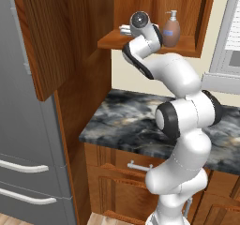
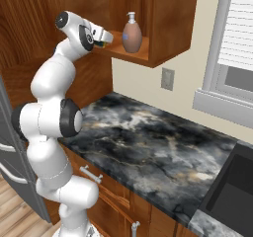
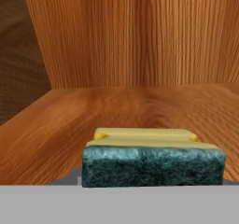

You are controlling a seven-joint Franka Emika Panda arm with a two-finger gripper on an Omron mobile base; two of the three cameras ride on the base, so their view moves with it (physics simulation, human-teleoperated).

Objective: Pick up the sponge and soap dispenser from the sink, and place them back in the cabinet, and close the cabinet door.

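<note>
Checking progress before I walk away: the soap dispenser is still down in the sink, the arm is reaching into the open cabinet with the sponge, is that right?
Not quite. The soap dispenser is not in the sink; it stands upright on the cabinet shelf, as the right base view shows. The rest holds: the gripper is at that shelf, and the hand view shows the sponge just over the shelf boards.

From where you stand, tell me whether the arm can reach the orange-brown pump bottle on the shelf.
Probably yes: the fingers hover beside the bottle at shelf level, nothing between, though they seem to hold a yellow-green sponge.
</note>
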